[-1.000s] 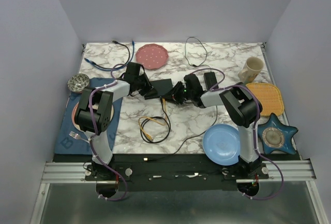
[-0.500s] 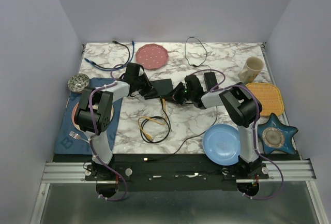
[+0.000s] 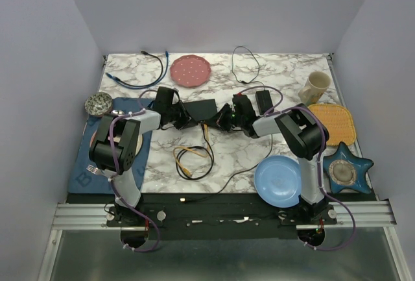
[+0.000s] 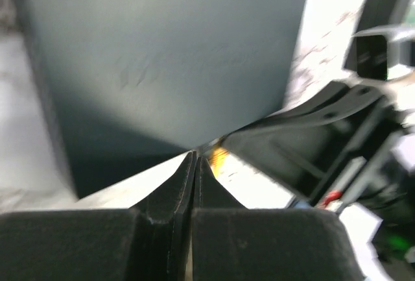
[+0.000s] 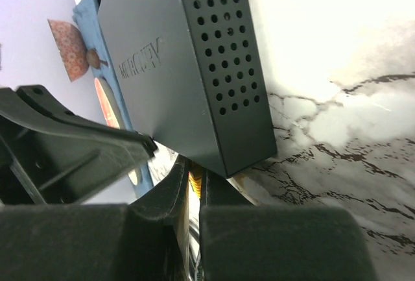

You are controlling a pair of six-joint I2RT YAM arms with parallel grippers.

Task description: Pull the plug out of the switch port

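1. At mid-table (image 3: 285, 67), the switch (image 3: 200, 108) lies flat on the marble between my two arms, and both grippers meet at its near edge.
2. From the left wrist camera, the left gripper (image 4: 195, 164) has its fingers pressed flat together with nothing between them. The tips point at the switch's lower edge. That view is blurred, so I cannot tell whether they touch the box.
3. From the right wrist camera, the right gripper (image 5: 193, 164) sits just under the switch's perforated side, at its corner. Its jaws are drawn narrow, pinching a sliver of yellow that I take to be the plug (image 5: 192, 183).
4. From the overhead view, a yellow cable (image 3: 194, 149) runs from that corner and coils on the marble nearer the arm bases.
5. Right of the switch, the small power brick (image 3: 263, 101) lies just behind the right arm's wrist.
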